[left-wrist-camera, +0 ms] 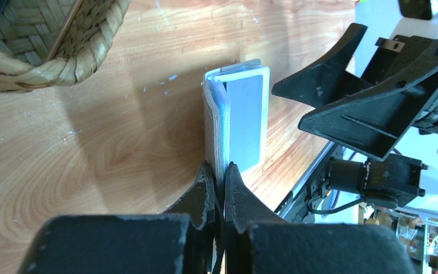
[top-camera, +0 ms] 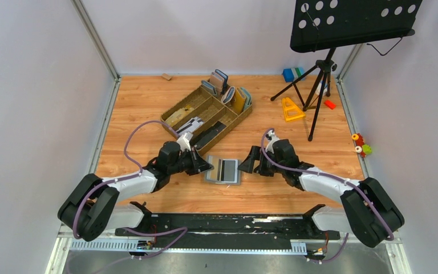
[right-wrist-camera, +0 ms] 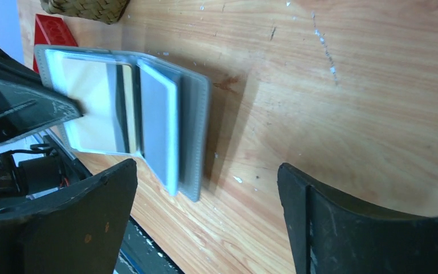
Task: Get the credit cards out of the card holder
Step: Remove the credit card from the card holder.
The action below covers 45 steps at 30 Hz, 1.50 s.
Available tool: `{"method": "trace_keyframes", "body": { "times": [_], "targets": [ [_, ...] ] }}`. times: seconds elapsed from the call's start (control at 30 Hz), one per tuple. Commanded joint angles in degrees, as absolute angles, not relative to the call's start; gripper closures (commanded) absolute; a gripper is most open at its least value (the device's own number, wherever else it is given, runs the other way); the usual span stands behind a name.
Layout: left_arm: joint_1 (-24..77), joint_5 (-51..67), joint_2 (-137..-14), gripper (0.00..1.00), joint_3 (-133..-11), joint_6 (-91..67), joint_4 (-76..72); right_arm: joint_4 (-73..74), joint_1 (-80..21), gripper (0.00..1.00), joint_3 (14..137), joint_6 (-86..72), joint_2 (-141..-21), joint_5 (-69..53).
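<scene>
Two grippers meet at the card holder (top-camera: 223,170), which the left one holds open above the table (top-camera: 148,103), close to the middle of its near edge. The left gripper (left-wrist-camera: 219,171) has its jaws pressed together on a thin edge at the holder's left side. I cannot tell whether they pinch a card, a clear sleeve or the cover. That is the main risk: if it is sleeve or cover, a pull likely drags the whole holder along instead of freeing a card.

The right gripper (right-wrist-camera: 206,171) stands just beside the holder's right edge, jaws wide apart and touching nothing. Nothing else holds the holder, so a tug could swing it or flip it shut. A striped card (right-wrist-camera: 97,108) shows in the left page. The middle leaf (right-wrist-camera: 159,125) stands half raised and could fold over it.

Farther back, the tray (top-camera: 186,101) has its near corner just beside the left wrist. A careless lift or swing could knock it, or the upright wallets (top-camera: 228,91) at its far end.
</scene>
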State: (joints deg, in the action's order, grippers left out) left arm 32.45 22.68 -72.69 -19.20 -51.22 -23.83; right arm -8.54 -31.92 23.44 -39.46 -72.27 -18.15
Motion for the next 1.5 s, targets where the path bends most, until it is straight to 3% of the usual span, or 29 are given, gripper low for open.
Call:
{"method": "trace_keyframes", "body": {
  "times": [0.0,0.3,0.63,0.73,0.93,1.13,1.3,1.47],
  "targets": [
    [31.8,25.5,-68.5,1.00,-19.4,-51.4,-25.5,-10.1,-29.9,0.01,22.4,-37.0,-69.0,-23.8],
    [31.6,31.6,-66.1,1.00,-20.4,-58.0,-33.5,-22.0,-29.8,0.00,19.8,-42.0,-66.2,-33.5],
    [31.5,33.1,-63.0,1.00,-22.8,-60.4,-34.0,-29.1,-29.8,0.02,17.3,-46.4,-60.0,-36.0],
    [31.5,33.5,-62.2,1.00,-22.6,-60.9,-34.3,-29.5,-29.8,0.16,17.9,-47.5,-60.2,-36.3],
    [31.5,33.5,-61.2,1.00,-21.7,-61.5,-34.8,-32.1,-29.8,0.58,18.0,-51.1,-61.6,-37.4],
    [31.0,24.8,-59.6,0.91,-23.5,-50.4,-17.2,-33.2,-29.7,0.98,16.9,-53.0,-62.8,-36.8],
    [31.0,11.6,-60.1,0.45,-28.5,-42.4,2.7,-35.3,-29.8,1.00,16.6,-54.2,-64.5,-37.3],
    [31.0,4.2,-55.5,0.39,-32.6,-36.2,12.9,-33.4,-29.7,1.00,17.8,-53.3,-66.6,-36.7]
  ]
}}
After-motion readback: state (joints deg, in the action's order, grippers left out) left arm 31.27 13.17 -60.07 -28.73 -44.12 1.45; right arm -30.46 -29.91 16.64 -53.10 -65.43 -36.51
